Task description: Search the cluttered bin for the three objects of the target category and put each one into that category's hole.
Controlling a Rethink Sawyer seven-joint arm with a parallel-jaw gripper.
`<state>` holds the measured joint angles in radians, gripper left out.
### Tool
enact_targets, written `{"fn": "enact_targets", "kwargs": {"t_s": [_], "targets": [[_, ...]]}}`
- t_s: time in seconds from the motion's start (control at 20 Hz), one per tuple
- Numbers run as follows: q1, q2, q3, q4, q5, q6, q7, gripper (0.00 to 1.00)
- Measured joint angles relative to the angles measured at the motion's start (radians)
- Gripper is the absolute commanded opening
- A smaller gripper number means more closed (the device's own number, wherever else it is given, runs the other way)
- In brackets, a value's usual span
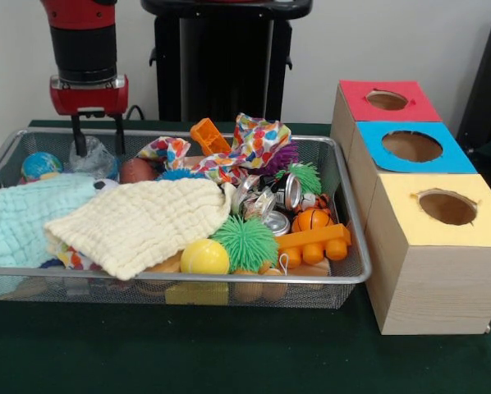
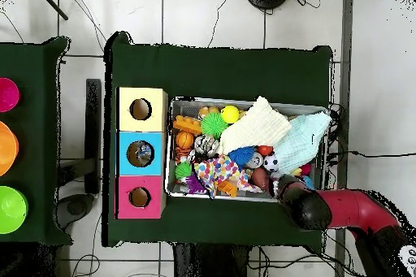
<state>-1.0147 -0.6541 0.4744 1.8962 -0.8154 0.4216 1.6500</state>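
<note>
A wad of wrinkly transparent plastic film (image 1: 93,158) lies in the far corner of the wide, shallow silver wire-mesh basket (image 1: 229,278), on the side away from the boxes, beside a small blue-and-green globe ball (image 1: 40,165). The red and black arm's gripper (image 1: 97,146) reaches straight down over it, its two dark fingers (image 1: 79,138) spread apart on either side of the wad's top; whether they press the film cannot be told.

Just in front of the wad lie a pale mint knitted cloth (image 1: 20,218) and a cream waffle-weave cloth (image 1: 143,223), draped over other items. Further along the basket are a colourful polka-dot fabric (image 1: 245,148), spiky green rubber balls (image 1: 244,242), a yellow ball (image 1: 204,258), a shiny round metal tin (image 1: 276,222) and orange plastic pieces (image 1: 315,243).

Beside the basket stand three pale wooden boxes in a row: the blue-faced one with the large round hole (image 1: 411,146) sits in the middle, between the red-faced box (image 1: 385,100) and the yellow-faced box (image 1: 445,207).
</note>
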Motion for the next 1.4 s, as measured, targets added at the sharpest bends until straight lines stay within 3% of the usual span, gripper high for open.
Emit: {"fn": "enact_targets", "kwargs": {"t_s": [1.2,1.25,1.4], "targets": [[-0.028,0.064,-0.005,-0.023,-0.01,-0.003,0.0,1.0],[-0.022,0.069,-0.009,-0.029,-0.01,-0.003,0.0,0.0],[-0.018,0.069,-0.012,-0.031,-0.01,-0.003,0.0,0.0]]}}
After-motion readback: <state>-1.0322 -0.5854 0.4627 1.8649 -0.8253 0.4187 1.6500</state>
